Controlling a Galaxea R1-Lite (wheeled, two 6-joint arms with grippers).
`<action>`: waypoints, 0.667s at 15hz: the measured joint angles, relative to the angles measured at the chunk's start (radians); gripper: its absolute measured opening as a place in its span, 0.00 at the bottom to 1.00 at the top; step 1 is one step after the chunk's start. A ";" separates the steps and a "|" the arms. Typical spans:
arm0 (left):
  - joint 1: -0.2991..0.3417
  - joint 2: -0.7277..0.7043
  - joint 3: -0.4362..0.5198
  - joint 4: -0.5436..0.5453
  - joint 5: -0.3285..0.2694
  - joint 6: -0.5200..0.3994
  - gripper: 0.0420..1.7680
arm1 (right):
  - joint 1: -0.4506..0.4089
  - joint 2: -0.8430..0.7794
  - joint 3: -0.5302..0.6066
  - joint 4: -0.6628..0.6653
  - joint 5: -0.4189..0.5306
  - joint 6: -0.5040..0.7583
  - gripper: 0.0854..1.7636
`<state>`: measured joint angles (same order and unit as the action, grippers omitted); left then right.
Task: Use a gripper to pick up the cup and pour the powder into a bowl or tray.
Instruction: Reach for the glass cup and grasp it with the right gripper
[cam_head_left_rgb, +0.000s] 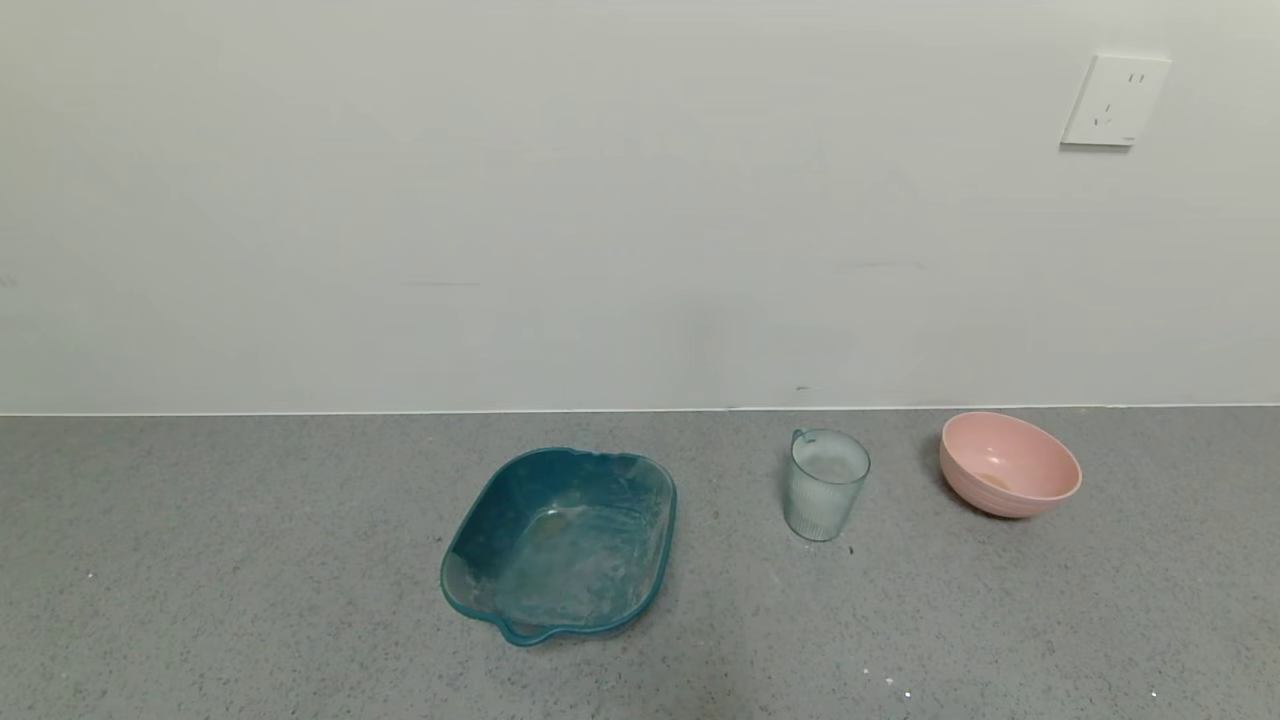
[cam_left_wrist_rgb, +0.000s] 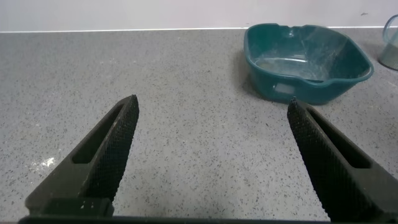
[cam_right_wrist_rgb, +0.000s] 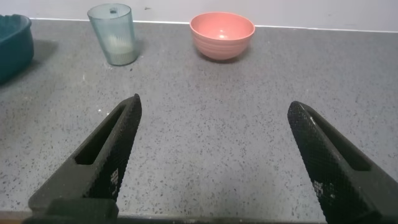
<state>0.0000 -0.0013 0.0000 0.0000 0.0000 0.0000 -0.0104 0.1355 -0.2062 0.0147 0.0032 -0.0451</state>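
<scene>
Both fingers of the right gripper stand wide apart, holding nothing. Ahead, the cup stands upright between teal tray and bowl; approach level, grasp mid-height.

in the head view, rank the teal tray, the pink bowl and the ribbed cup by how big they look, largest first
1. teal tray, clearly the largest.
2. pink bowl.
3. cup, narrowest, though about as tall as the bowl.
The tray sits slightly nearer the camera, but the gap is too big to matter.
</scene>
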 joint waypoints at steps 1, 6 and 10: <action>0.000 0.000 0.000 0.000 0.000 0.000 0.97 | 0.000 0.000 0.000 0.000 0.000 0.000 0.97; 0.000 0.000 0.000 0.000 0.000 0.000 0.97 | 0.000 0.000 0.000 0.000 0.000 0.000 0.97; 0.000 0.000 0.000 0.000 0.000 0.000 0.97 | 0.000 0.000 0.000 0.000 0.000 0.000 0.97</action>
<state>0.0000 -0.0013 0.0000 0.0000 0.0000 0.0000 -0.0104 0.1355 -0.2062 0.0147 0.0032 -0.0451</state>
